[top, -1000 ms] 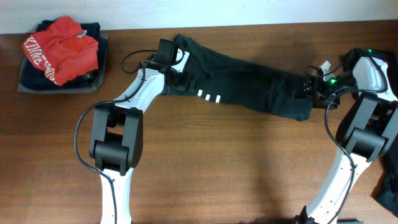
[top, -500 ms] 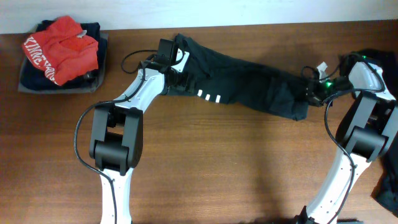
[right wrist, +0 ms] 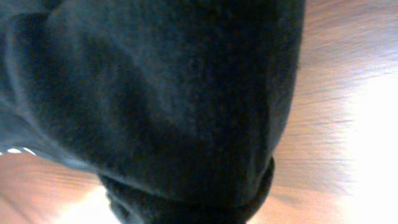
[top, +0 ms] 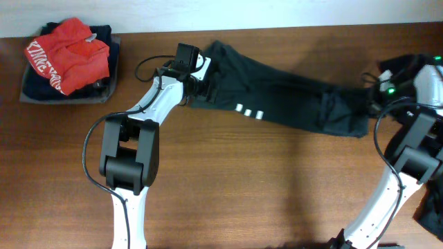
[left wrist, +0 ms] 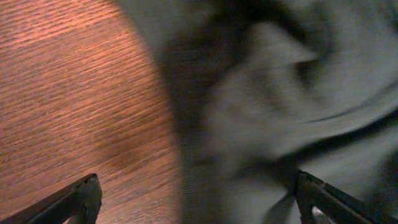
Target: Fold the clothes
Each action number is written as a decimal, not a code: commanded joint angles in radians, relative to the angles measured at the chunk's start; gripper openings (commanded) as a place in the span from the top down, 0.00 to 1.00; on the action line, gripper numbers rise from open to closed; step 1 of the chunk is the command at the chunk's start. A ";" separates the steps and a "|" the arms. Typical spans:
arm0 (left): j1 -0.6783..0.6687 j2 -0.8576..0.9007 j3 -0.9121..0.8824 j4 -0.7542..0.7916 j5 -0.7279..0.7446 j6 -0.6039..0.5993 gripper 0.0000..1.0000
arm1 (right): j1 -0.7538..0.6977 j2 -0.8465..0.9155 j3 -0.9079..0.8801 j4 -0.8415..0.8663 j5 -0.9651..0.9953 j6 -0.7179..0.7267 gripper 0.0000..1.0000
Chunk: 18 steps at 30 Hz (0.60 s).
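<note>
At table's (top: 242,194) 12 o'clock: black T-shirt (top: 284,100), white stripes, lay stretched from 10 to 3 o'clock. Right gripper (top: 377,104) clenched on 3 o'clock end. Left gripper (left wrist: 198,198) released, hovered over 10 o'clock end. Advice: pinch hem there before any pull; keep tension even.

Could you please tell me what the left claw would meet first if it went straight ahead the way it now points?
Most likely the dark shirt: the open left claw faces its rumpled edge, with bare table alongside, though depth is unclear.
</note>
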 commanded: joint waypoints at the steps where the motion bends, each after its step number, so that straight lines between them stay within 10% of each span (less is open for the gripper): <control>1: 0.005 -0.034 0.006 0.000 0.011 -0.011 0.01 | 0.000 0.000 0.137 -0.069 0.134 0.006 0.96; 18: 0.005 -0.034 0.006 0.000 0.011 -0.011 0.01 | 0.212 0.001 0.324 -0.179 0.364 0.160 0.96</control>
